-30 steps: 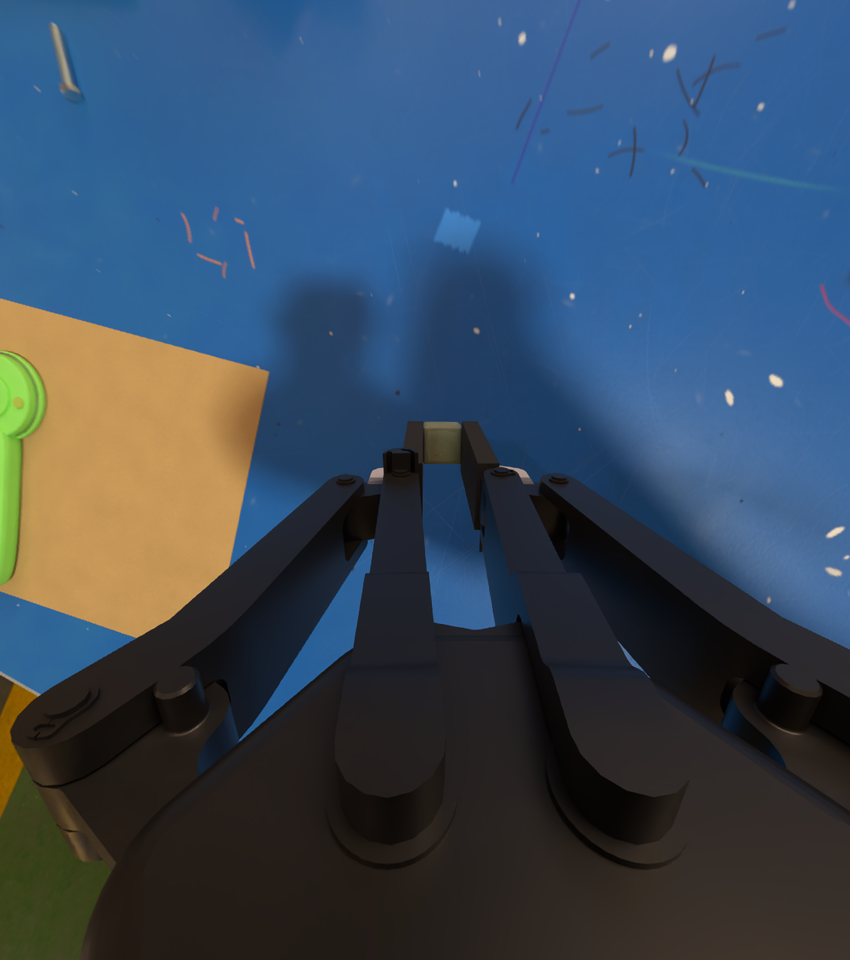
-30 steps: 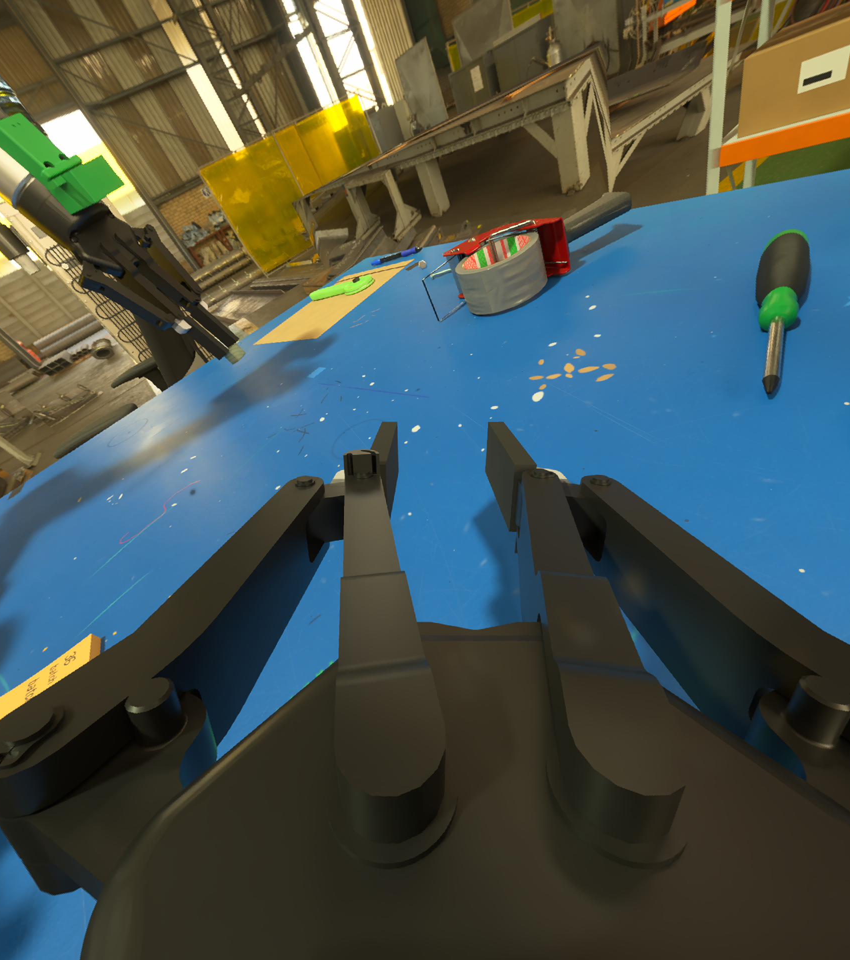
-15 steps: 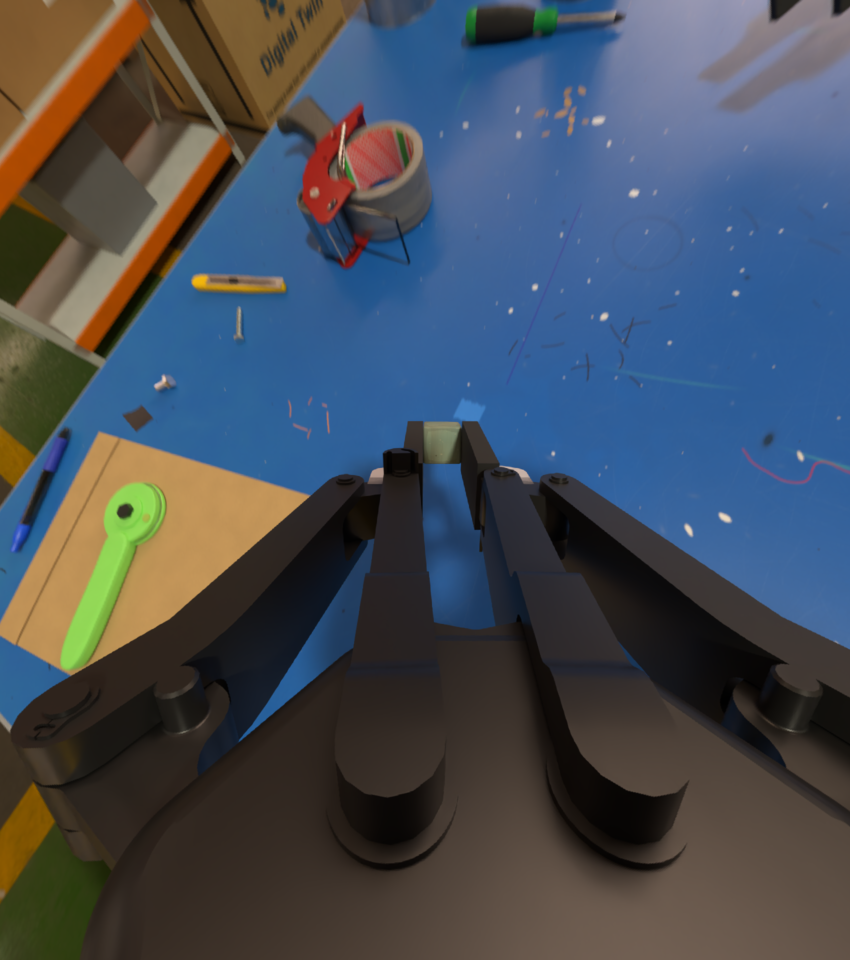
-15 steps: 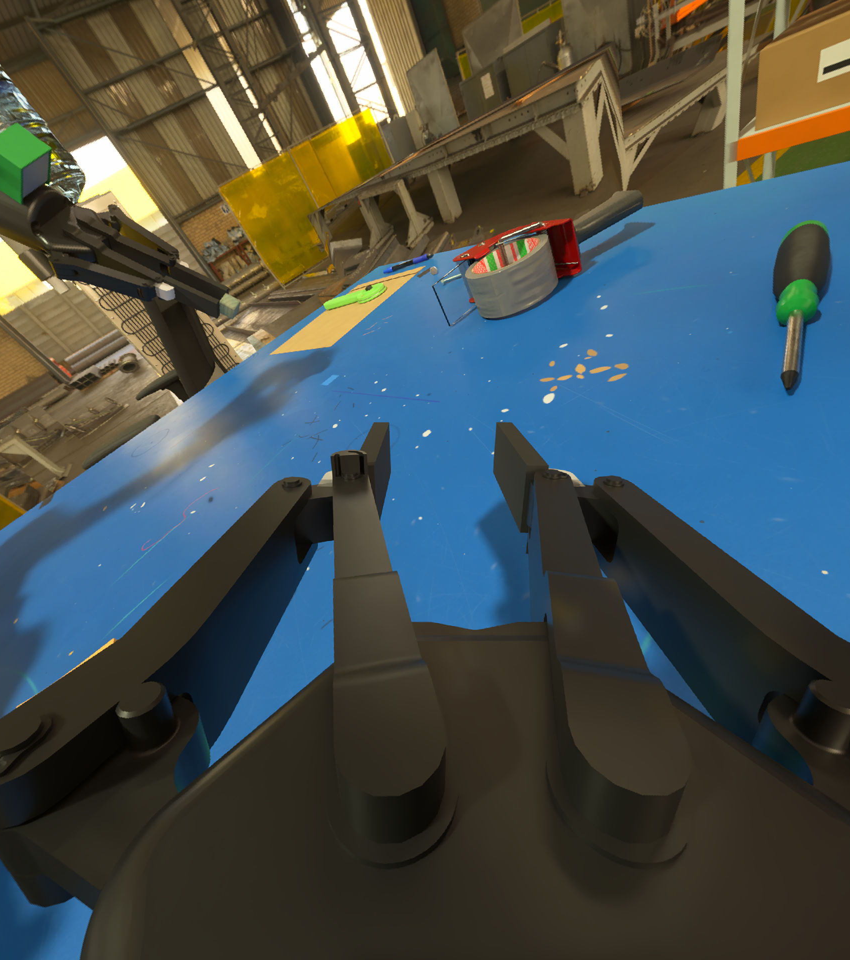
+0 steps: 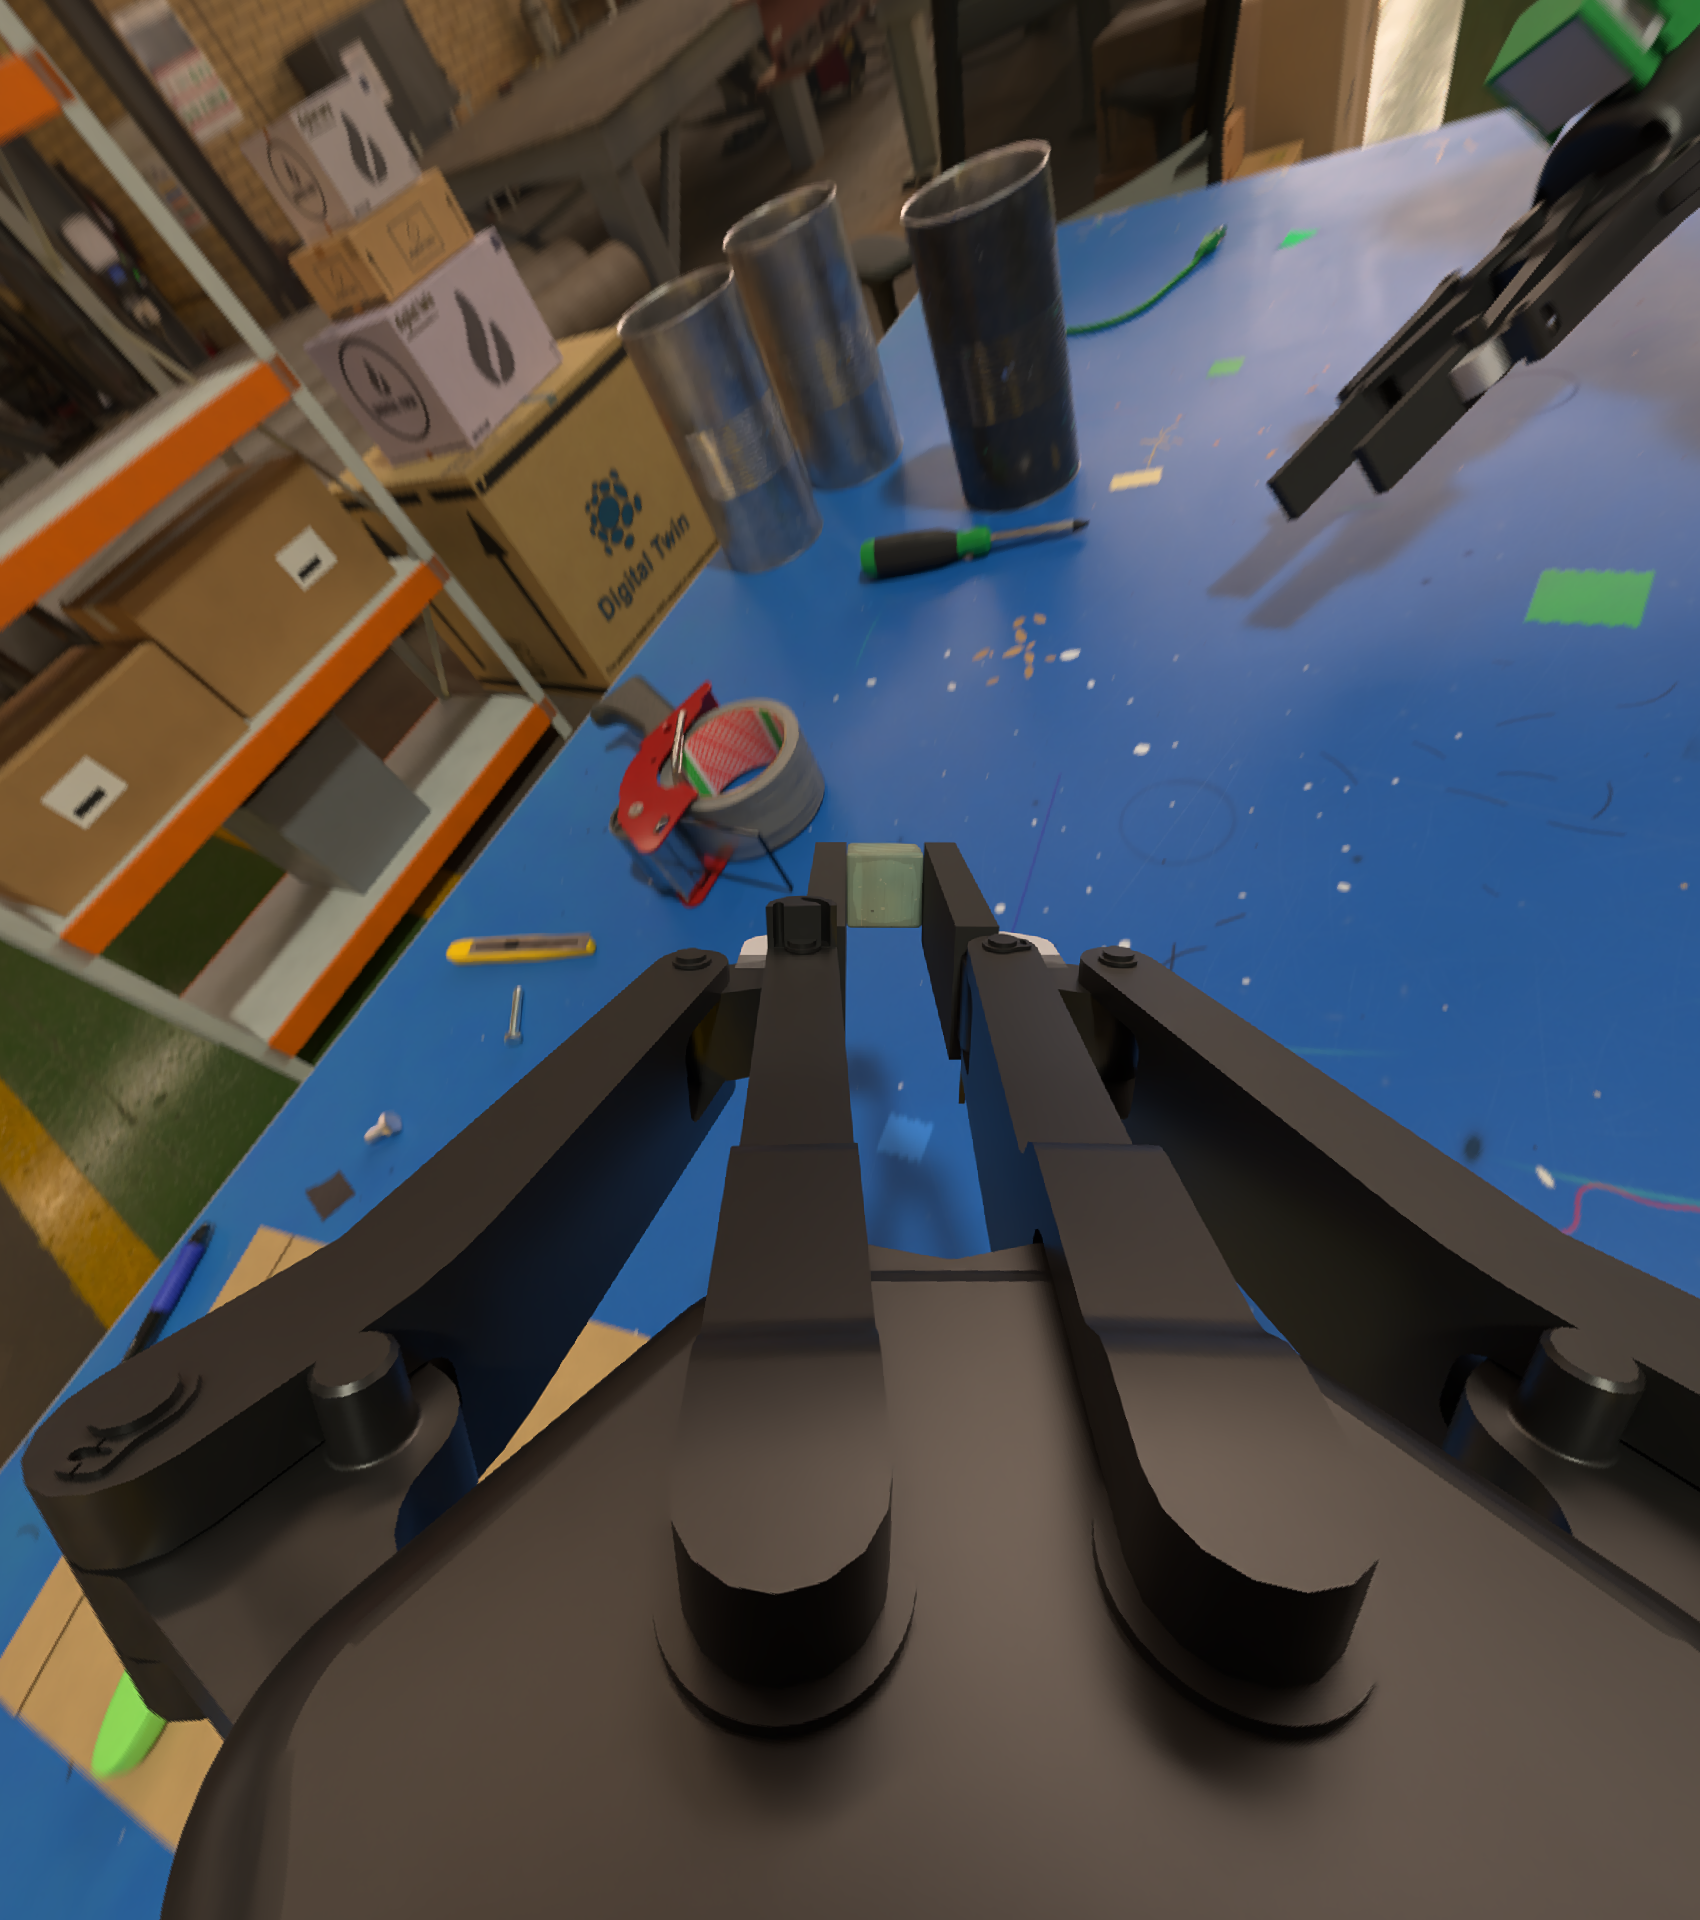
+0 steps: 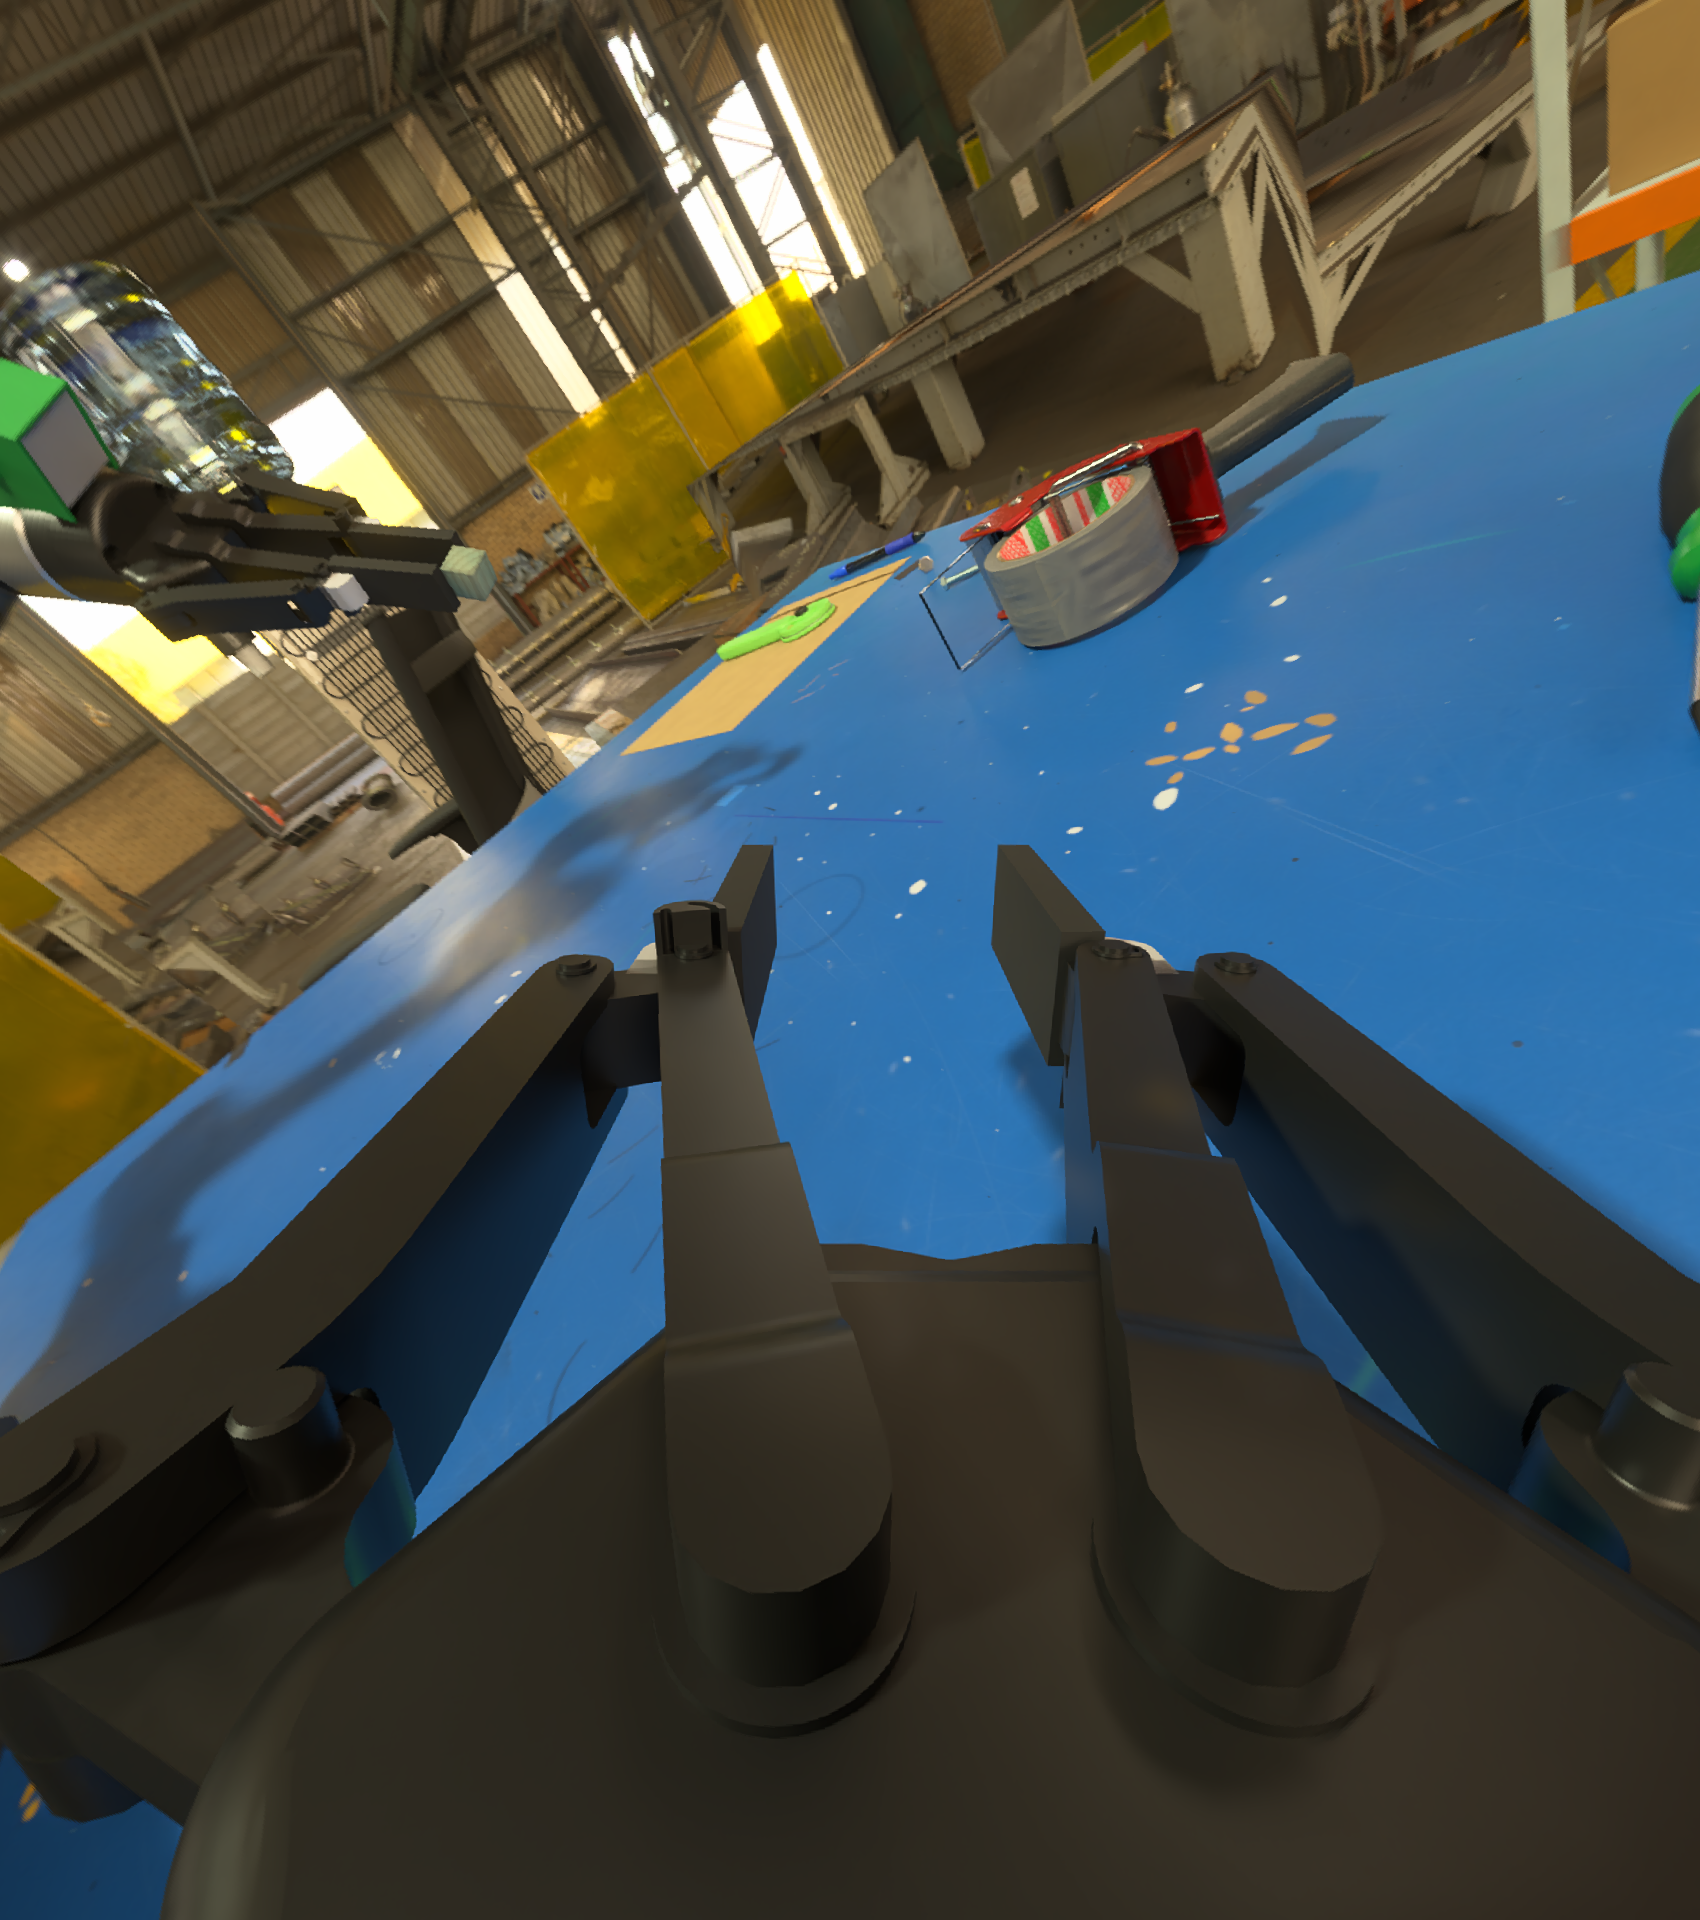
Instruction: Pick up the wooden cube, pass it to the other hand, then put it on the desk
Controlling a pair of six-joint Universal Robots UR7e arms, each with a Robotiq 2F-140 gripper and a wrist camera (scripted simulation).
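Observation:
My left gripper (image 5: pixel 884 883) is shut on the small pale wooden cube (image 5: pixel 884 885) and holds it well above the blue desk (image 5: pixel 1345 935). In the right wrist view the left gripper (image 6: pixel 456 574) shows at upper left, level, with the cube (image 6: pixel 468 574) at its tips. My right gripper (image 6: pixel 882 904) is open and empty, low over the desk (image 6: pixel 1345 935). It also shows in the left wrist view (image 5: pixel 1329 473) at upper right, far from the cube.
A tape dispenser (image 5: pixel 721 774), a yellow knife (image 5: pixel 519 948), a screwdriver (image 5: pixel 960 542) and three metal tubes (image 5: pixel 991 322) stand along the desk's left side. Shelves with cardboard boxes (image 5: pixel 534 520) lie beyond the edge. A cardboard sheet (image 6: pixel 763 665) holds a green tool.
My left gripper has risen and tilted up from pointing down at the desk to near level, keeping the cube. My right gripper has shifted only slightly and stays open.

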